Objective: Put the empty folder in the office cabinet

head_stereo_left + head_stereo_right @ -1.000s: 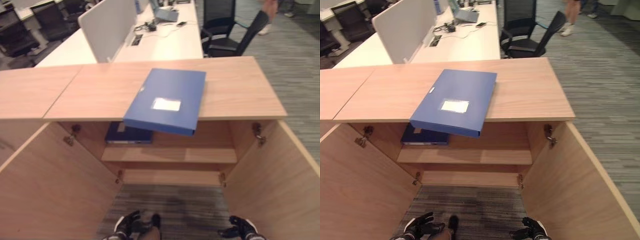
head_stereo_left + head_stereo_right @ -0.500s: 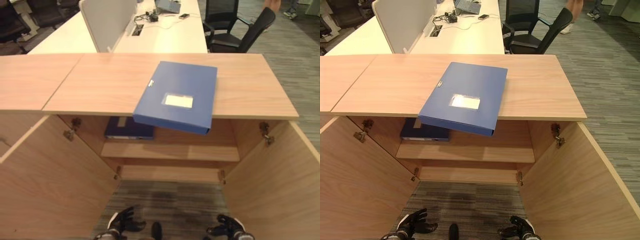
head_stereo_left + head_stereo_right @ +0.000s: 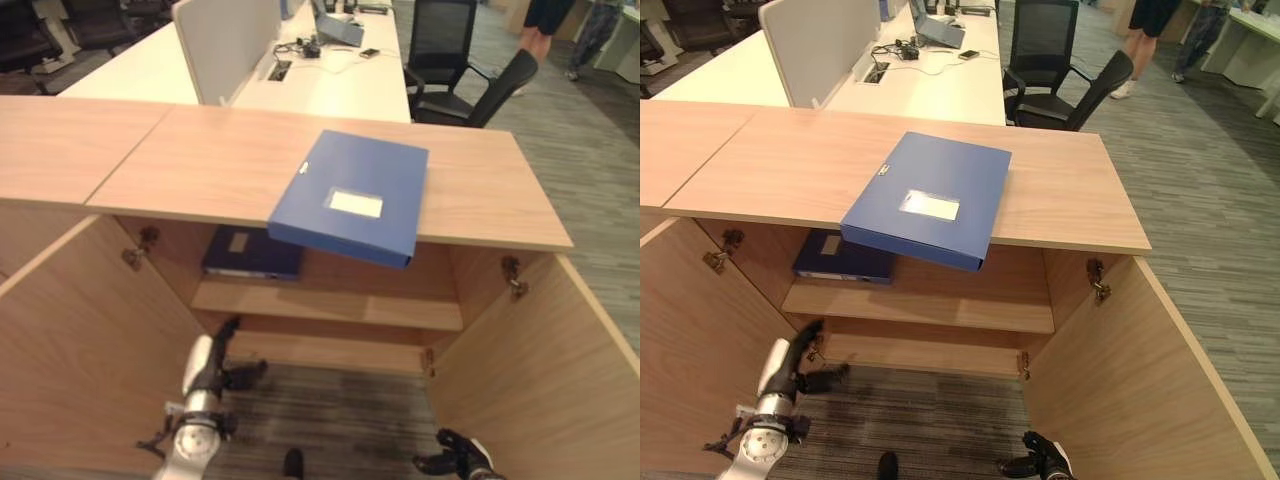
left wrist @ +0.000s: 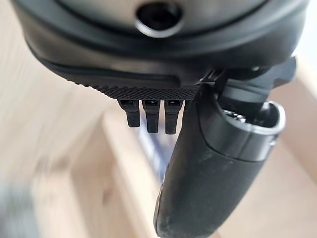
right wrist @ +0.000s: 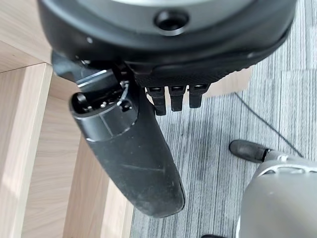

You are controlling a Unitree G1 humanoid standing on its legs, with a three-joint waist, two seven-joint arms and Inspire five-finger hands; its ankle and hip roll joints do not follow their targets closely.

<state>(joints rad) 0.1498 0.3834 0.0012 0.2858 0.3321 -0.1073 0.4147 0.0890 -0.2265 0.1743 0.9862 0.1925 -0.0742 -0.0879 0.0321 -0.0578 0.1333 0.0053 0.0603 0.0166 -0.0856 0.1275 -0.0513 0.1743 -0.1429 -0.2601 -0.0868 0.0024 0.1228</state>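
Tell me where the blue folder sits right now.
In the left eye view the blue folder lies on the cabinet top, its near corner overhanging the open cabinet, above a second folder on the shelf.

Both cabinet doors point(image 3: 1120, 370) swung wide, open passage between them to the shelf point(image 3: 930, 305), second blue folder point(image 3: 840, 260) taking the shelf's left end, blue folder point(image 3: 930, 200) overhanging the cabinet top's point(image 3: 1060, 200) front edge above the opening

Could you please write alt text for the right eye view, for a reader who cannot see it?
A blue folder lies on the wooden cabinet top, its near end overhanging the open doors. A second folder lies on the upper shelf inside. The left hand is raised low before the shelves, the right hand lower.
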